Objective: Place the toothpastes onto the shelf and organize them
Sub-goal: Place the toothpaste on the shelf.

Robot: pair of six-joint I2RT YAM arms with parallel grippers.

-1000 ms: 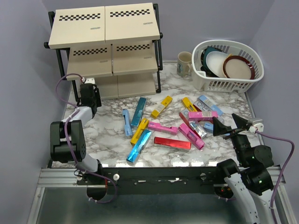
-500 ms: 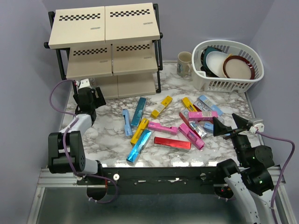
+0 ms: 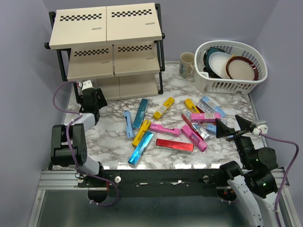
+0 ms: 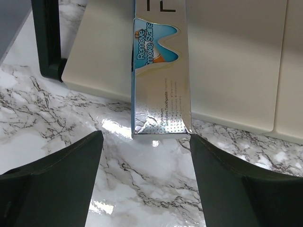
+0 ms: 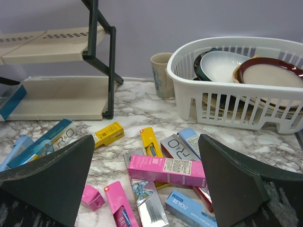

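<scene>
Finishing a placement at the shelf (image 3: pixel 80 33), by the look of it. Left tool (image 4: pixel 146 137) spread apart at the lower centre of the left wrist view, clamped on nothing. Silver-teal carton (image 4: pixel 161 71) flat on the lowest board (image 4: pixel 236 61), lying front to back, near end poking past the board's front edge over the desk (image 4: pixel 57 109), between the fingers yet apparently touching neither. Draw back in line with the carton, jaws kept wide, to avoid dragging it askew. Better, perhaps: first nudge its end inward until flush with the board's edge and square to the black post (image 4: pixel 47 42) at upper left. Right tool (image 5: pixel 147 137) also wide apart and holding nothing, low in the right wrist view, facing the loose toothpastes (image 3: pixel 170 130) jumbled mid-desk in the top view. Take a topmost carton next, such as the pink carton (image 5: pixel 165 171), gripping across its narrow sides; leave buried ones for later.
</scene>
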